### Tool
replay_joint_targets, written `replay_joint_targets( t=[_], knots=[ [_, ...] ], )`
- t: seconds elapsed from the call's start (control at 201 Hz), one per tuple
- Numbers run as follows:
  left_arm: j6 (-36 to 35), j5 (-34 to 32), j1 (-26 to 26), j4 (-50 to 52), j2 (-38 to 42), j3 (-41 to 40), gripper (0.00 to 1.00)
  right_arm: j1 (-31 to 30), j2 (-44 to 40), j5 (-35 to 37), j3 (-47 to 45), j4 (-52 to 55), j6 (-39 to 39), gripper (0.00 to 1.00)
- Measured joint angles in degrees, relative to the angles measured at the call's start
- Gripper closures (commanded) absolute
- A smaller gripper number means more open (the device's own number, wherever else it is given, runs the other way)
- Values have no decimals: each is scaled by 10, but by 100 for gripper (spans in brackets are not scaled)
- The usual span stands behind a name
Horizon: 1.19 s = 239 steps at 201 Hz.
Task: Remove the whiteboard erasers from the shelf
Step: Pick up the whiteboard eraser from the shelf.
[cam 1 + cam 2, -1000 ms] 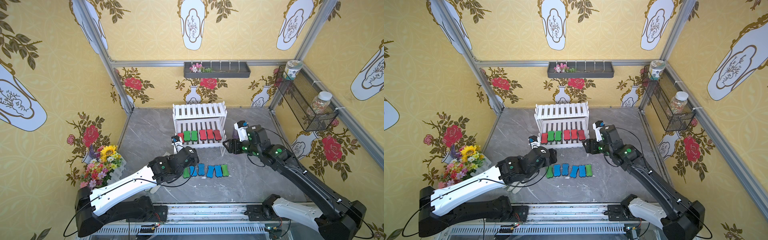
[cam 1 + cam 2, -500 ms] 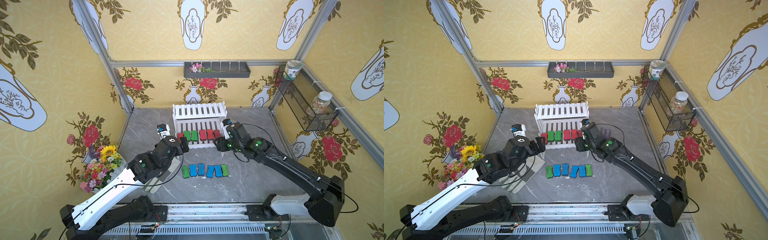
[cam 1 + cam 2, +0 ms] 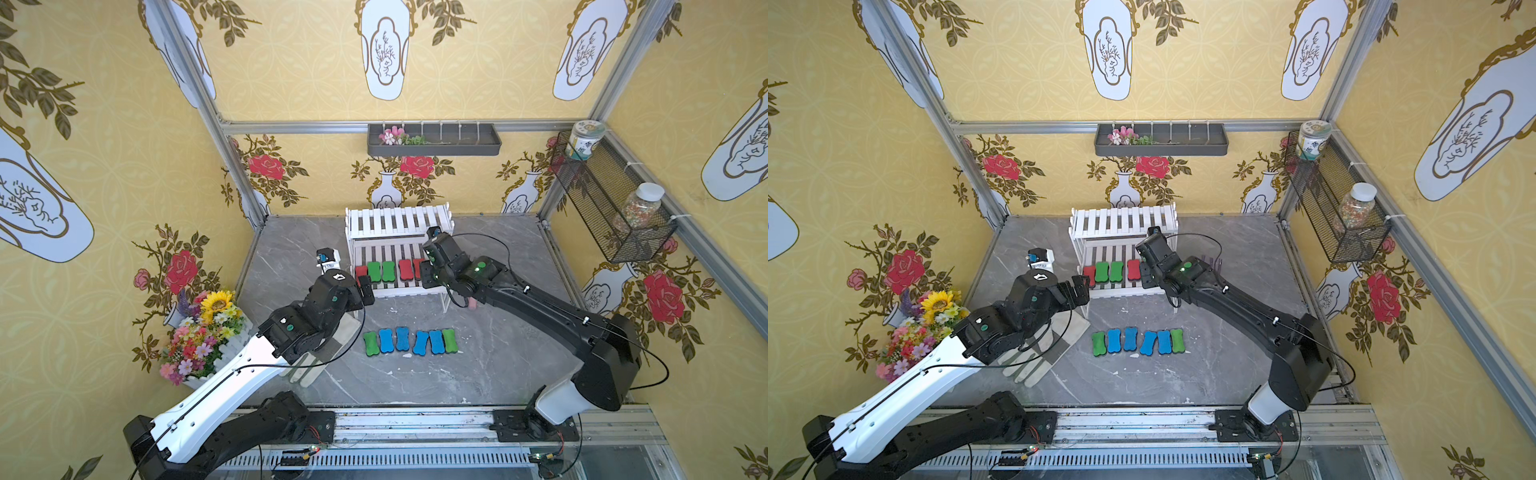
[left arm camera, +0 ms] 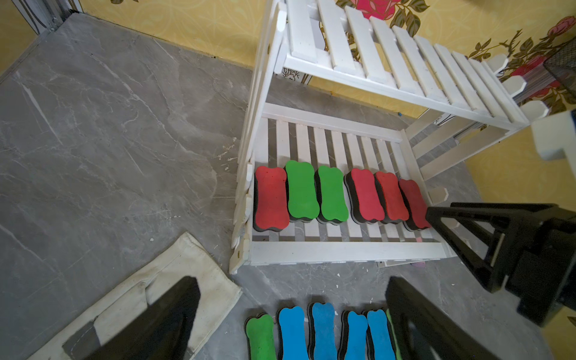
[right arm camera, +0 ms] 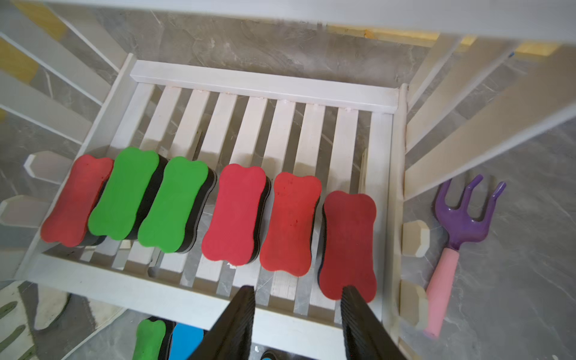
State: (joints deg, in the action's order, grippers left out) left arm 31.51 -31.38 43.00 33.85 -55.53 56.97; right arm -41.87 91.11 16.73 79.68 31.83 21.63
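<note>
The white shelf (image 3: 399,222) holds several whiteboard erasers in a row on its lower tier: red (image 5: 78,202), two green (image 5: 124,193), then three red (image 5: 233,215). Several more, blue (image 3: 402,337) with a green one (image 3: 371,343) at each end, lie on the floor in front. My right gripper (image 5: 297,296) is open over the tier's front rail (image 5: 187,299). One fingertip (image 5: 352,296) overlaps the end red eraser (image 5: 349,243), and nothing is between the fingers. My left gripper (image 4: 291,280) is wide open and empty above the floor by the shelf's left front corner.
A white work glove (image 3: 1038,357) lies on the floor under my left arm. A purple garden fork (image 5: 461,218) lies just right of the shelf. A flower bouquet (image 3: 203,328) stands at the left wall. A grey wall tray (image 3: 434,139) and a wire basket (image 3: 606,199) hang above.
My left arm has drawn back from the floor row toward the shelf's left front corner. My right gripper has swung left from beside the shelf to the lower tier, its jaws narrower.
</note>
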Motion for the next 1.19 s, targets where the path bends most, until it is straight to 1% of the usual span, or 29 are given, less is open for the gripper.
replay_joint_targets(
  t=[0.139, 0.393, 0.831, 1.19],
  knots=[
    [-5, 1, -6, -3, 10, -7, 1, 0, 14, 5, 12, 5, -7, 47],
    [-17, -6, -10, -8, 23, -8, 1, -1, 42, -11, 16, 6, -3, 47],
    [-20, -10, -11, -9, 22, -23, 1, -1, 76, -14, 27, -18, 22, 52],
    [-20, -12, -11, -12, 32, -33, 1, 0, 91, -3, 37, -18, 26, 53]
  ],
)
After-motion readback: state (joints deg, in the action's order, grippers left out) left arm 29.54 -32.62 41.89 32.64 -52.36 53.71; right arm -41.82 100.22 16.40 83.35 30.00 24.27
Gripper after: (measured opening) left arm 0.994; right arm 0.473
